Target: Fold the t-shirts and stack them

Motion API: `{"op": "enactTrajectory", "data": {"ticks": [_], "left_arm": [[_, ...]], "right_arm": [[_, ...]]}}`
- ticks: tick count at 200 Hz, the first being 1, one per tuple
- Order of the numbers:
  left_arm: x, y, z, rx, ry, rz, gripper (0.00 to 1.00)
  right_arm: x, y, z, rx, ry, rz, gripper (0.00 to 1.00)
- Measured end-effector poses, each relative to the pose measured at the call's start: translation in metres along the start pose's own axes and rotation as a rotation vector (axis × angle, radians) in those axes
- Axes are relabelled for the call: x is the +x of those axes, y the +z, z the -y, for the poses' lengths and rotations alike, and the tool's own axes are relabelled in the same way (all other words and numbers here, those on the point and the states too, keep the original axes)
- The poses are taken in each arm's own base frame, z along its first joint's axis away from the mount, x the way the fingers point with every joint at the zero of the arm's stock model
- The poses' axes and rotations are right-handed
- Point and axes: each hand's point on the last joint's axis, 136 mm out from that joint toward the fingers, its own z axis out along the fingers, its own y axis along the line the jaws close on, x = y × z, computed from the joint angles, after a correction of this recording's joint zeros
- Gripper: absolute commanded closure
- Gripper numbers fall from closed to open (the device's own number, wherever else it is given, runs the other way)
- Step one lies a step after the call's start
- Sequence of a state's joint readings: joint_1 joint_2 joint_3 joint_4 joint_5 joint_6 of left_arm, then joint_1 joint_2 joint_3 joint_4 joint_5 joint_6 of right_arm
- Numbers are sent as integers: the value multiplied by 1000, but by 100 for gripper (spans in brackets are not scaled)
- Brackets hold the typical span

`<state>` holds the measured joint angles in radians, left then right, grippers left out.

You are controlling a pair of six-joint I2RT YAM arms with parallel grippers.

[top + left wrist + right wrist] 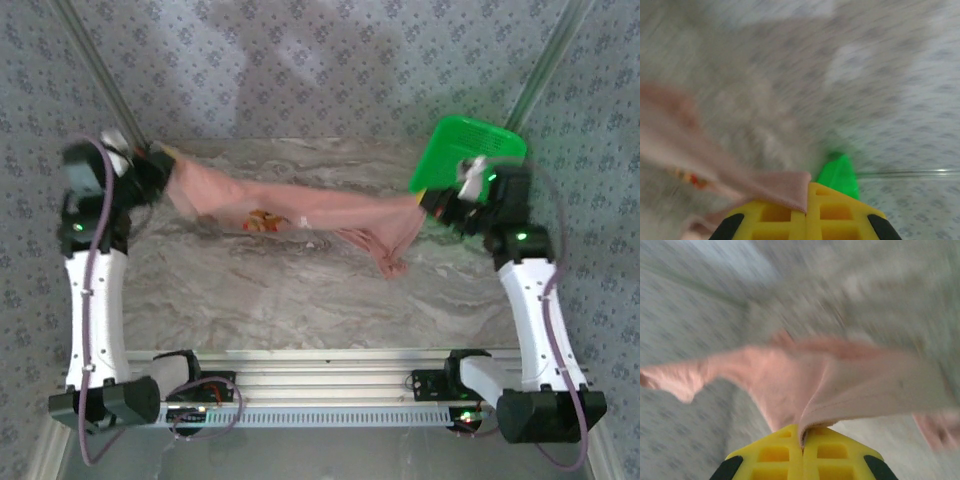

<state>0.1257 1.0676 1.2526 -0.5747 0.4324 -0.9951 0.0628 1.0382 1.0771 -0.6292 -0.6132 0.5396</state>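
Left fingers: pinched one end of the pink t-shirt
Right fingers: pinched its other end
Between them: it was pulled out long

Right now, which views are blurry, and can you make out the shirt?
Top external: mostly sharp, shirt clear, left arm smeared at its far end. Left wrist: heavy motion blur, background streaked, shirt at the left end effector readable. Right wrist: background blurred, shirt in the right end effector fairly clear.
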Motion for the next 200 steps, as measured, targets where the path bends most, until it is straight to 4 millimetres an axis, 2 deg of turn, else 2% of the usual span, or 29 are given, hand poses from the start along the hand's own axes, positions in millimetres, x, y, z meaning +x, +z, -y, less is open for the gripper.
{"op": "enactTrajectory", "data": {"ticks": [10, 21, 34, 45, 77, 112, 151, 161, 172, 185, 200], "left_arm": [[32, 13, -56, -113, -75, -65, 100], [62, 16, -103, -214, -139, -116, 100], [85, 10, -141, -290, -189, -132, 100], [96, 3, -160, -319, -209, -122, 100], [109, -6, -187, -350, -233, -90, 100], [123, -6, -219, -422, -267, -95, 100], [128, -6, -231, -452, -277, -98, 100], [129, -6, -233, -456, -279, -100, 100], [130, -6, -235, -461, -280, -103, 100], [131, -6, -236, -463, -281, -104, 100], [131, -6, -236, -462, -281, -104, 100]], "right_arm": [[45, 22, 26, 64, 8, -124, 100], [86, 35, 49, 131, 5, -233, 100], [124, 41, 68, 194, -15, -327, 100], [146, 41, 80, 234, -25, -376, 100], [175, 39, 114, 362, -32, -436, 100], [193, 41, 130, 475, -65, -507, 100], [213, 41, 154, 646, -109, -592, 100], [214, 40, 161, 688, -110, -599, 93], [213, 36, 167, 733, -100, -593, 78], [211, 30, 174, 787, -89, -575, 65], [207, 22, 178, 832, -76, -544, 57]]}}
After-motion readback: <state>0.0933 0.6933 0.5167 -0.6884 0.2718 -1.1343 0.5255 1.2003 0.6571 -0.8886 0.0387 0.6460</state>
